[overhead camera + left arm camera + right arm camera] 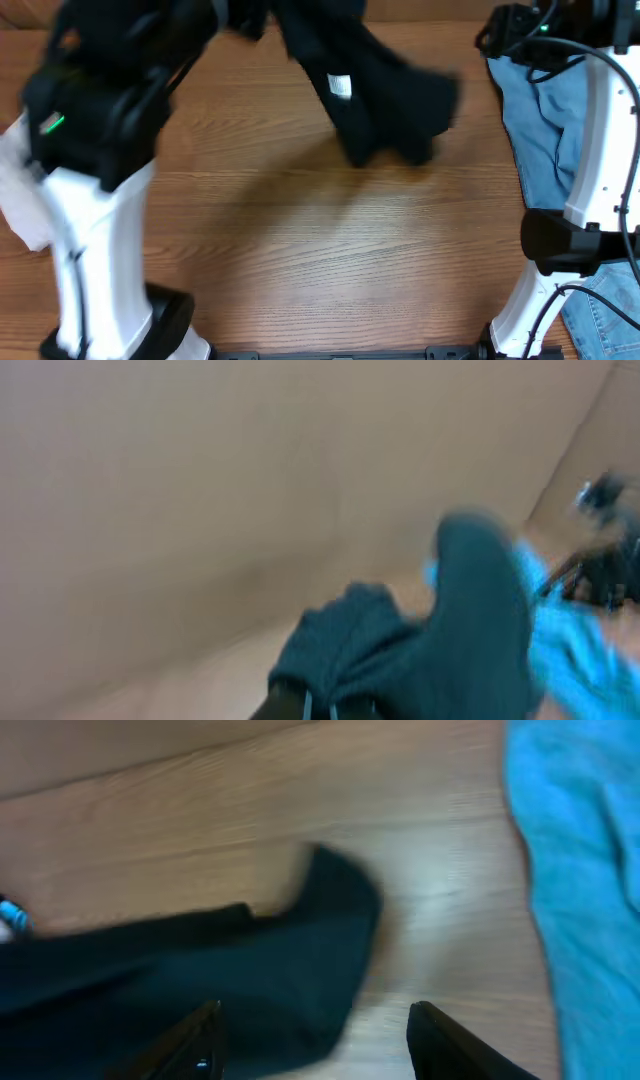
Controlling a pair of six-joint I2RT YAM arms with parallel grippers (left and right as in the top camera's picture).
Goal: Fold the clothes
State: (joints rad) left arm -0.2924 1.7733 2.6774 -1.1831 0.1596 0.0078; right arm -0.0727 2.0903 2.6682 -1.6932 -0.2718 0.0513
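The wooden counter (pixel 330 260) is the folding surface. Blue denim (pixel 545 130) sits at its right edge, likely set aside for its turn. The black garment (pixel 390 90) hangs bunched over the far side. The left jaws appear closed on one end, probably to spread it. The right jaws gape wide above it, holding nothing. Its white label (pixel 340 86) shows.

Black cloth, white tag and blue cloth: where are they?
black cloth (pixel 395 95): overhead view, on its wide lower part.
white tag (pixel 340 86): overhead view, on the tag's middle.
blue cloth (pixel 540 110): overhead view, on its crumpled upper part.
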